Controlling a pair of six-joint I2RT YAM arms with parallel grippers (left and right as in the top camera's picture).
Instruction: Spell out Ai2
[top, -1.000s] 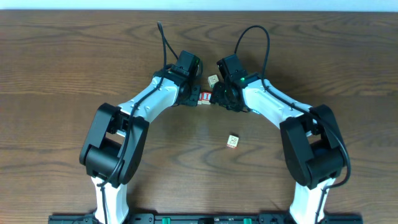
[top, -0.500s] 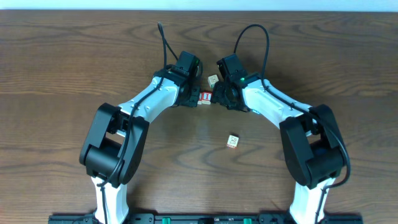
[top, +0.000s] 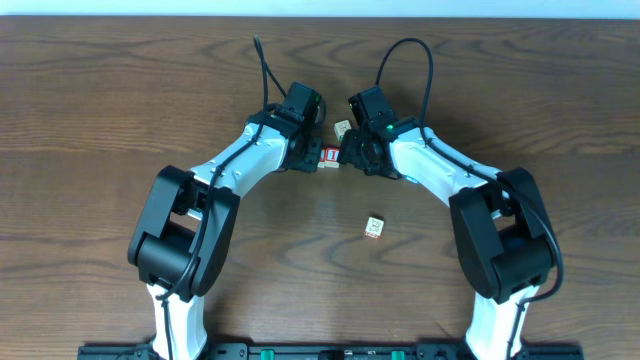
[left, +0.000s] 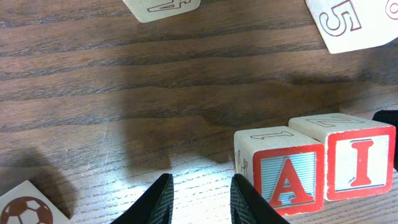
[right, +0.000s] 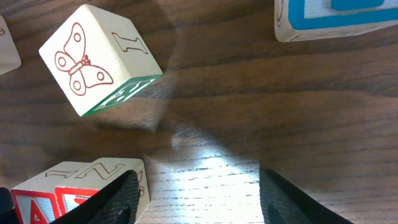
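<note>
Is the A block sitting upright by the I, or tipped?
Upright. The A block sits flat on the table, its red A reading right way up, flush against the I block.

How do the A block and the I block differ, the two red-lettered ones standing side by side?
The A block carries its red letter on a striped blue-grey panel, while the I block carries its letter on a paler striped one. In the left wrist view the A block stands on the left and the I block on the right. Both are pale cubes with red-framed faces, upright, with no gap showing between them.
</note>
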